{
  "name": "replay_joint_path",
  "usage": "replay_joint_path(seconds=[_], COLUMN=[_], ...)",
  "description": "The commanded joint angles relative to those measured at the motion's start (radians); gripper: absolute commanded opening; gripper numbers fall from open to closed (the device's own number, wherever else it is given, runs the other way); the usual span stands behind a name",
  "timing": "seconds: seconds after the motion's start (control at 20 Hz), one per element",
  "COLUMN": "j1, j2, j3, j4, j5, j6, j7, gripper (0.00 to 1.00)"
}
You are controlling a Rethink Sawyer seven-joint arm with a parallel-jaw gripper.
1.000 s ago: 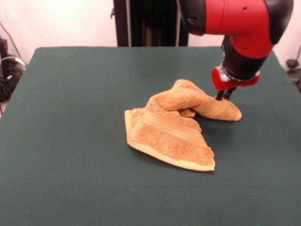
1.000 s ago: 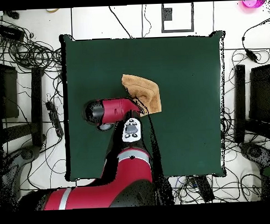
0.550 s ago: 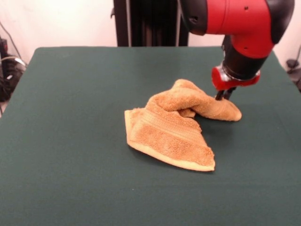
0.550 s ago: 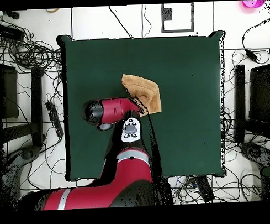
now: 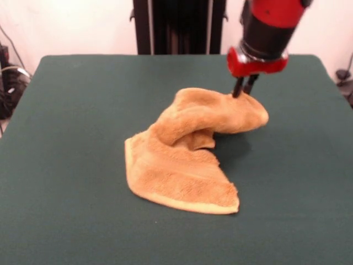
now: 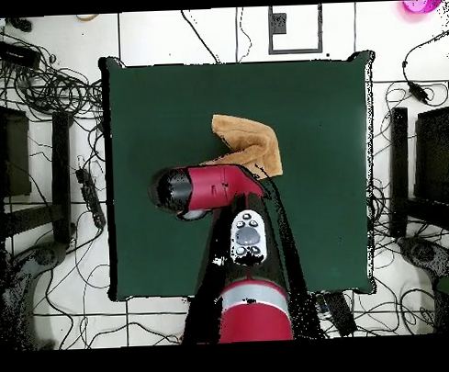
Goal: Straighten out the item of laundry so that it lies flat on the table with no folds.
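**Towel corner lifted and dragged, fold still in**

Since half a second ago my arm has risen and gone toward the left side of the counter [image 5: 66,165], and the towel [image 5: 182,165] has come with it: the near flat part has slid across the green cover and the far end now hangs higher.

The nearest part of the towel lies on the counter with its pale hem toward the camera. Behind it the cloth climbs in a thick twisted roll up to my fingers [image 5: 244,88], which are pressed together on the far top edge of the towel.

My worry is the roll: if I only pull more, the whole towel may slide without opening, or the thick edge may slip out of my pinch. Nothing else lies on the counter; only my own arm hides the towel's edge from above.
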Motion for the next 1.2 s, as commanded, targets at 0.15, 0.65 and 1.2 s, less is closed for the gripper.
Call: replay_joint_path(seconds=[0.15,0.65,1.2], j1=[-0.016,-0.044,-0.206], j2=[-0.027,-0.030,-0.145], j3=[0.055,0.047,0.106], j4=[0.049,0.081,0.243], j5=[-0.100,-0.203,-0.302], j6=[0.038,0.011,-0.103], j7=[-0.028,-0.017,-0.111], gripper=[0.00,0.00,0.00])
